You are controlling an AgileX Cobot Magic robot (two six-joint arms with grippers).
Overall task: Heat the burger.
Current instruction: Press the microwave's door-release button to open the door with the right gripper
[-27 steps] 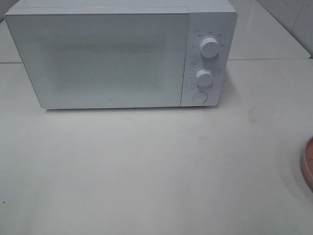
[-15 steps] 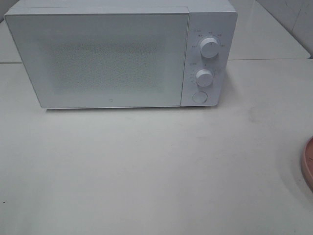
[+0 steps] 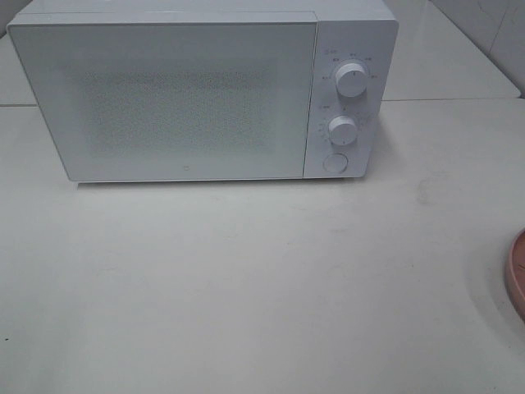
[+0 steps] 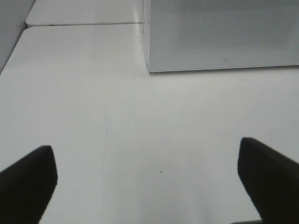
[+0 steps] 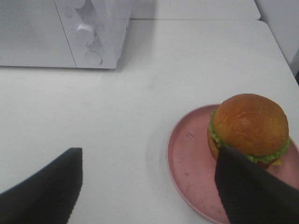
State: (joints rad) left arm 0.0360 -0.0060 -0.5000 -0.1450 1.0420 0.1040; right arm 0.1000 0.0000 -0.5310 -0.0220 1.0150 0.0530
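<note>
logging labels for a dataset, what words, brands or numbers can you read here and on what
No text is legible.
Print around the upper knob and lower knob of the microwave: too small, blurred.
Small mark low on its door: too small to read.

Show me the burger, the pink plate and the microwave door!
burger (image 5: 250, 123): right wrist view, top of its bun.
pink plate (image 5: 187, 154): right wrist view, bare part beside the burger.
microwave door (image 3: 176, 98): exterior high view, middle of the door.
</note>
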